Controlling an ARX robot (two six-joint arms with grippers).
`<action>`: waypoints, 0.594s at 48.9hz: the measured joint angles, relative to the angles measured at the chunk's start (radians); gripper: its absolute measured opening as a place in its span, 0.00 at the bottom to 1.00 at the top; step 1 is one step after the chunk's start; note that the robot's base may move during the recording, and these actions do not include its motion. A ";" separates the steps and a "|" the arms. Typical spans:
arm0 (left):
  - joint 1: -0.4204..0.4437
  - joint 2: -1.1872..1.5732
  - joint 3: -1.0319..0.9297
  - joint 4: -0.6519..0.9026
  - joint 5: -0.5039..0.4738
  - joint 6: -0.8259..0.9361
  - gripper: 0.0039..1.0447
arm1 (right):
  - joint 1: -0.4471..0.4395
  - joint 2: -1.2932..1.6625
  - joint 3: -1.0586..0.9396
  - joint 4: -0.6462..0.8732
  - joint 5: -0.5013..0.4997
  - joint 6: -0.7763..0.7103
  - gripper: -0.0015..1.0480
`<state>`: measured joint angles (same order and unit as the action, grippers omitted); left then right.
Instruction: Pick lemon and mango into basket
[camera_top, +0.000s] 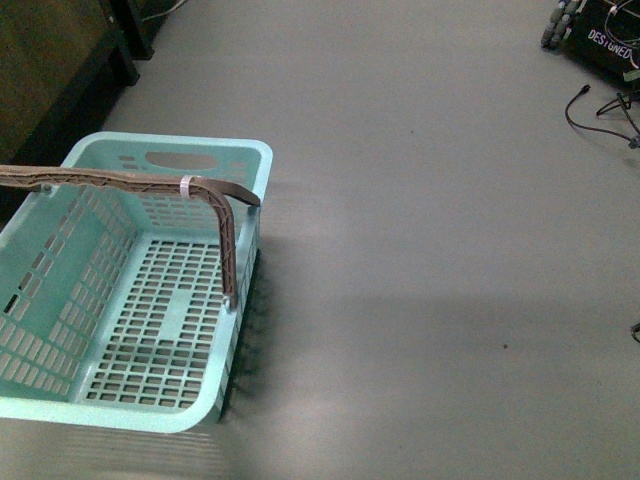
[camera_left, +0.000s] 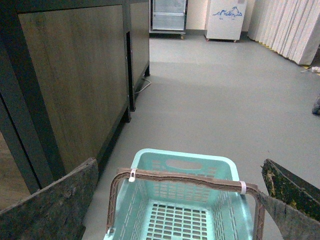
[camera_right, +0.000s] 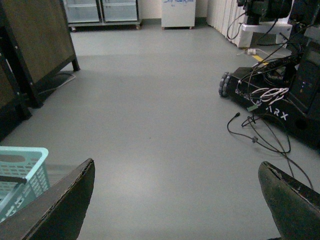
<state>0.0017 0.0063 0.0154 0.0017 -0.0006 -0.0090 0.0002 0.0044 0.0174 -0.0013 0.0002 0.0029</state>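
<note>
Basket (camera_top: 240, 160) ahead of left gripper (camera_left: 178, 165), right gripper (camera_right: 176, 164) off beside it, both spread apart

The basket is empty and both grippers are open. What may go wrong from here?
No lemon or mango shows in any view, so the robot may have to search first. The brown handle arches over the opening of the basket; the left gripper may strike it when lowering fruit. Loose cables lie on the floor to the right; an arm reaching there may snag them.
</note>
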 joint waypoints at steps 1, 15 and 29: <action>0.000 0.000 0.000 0.000 0.000 0.000 0.94 | 0.000 0.000 0.000 0.000 0.000 0.000 0.92; 0.000 0.000 0.000 0.000 0.000 0.000 0.94 | 0.000 0.000 0.000 0.000 0.000 0.000 0.92; 0.000 0.000 0.000 0.000 0.000 0.000 0.94 | 0.000 0.000 0.000 0.000 0.000 0.000 0.92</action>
<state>0.0017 0.0063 0.0154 0.0017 -0.0006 -0.0090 0.0002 0.0044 0.0174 -0.0013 0.0002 0.0029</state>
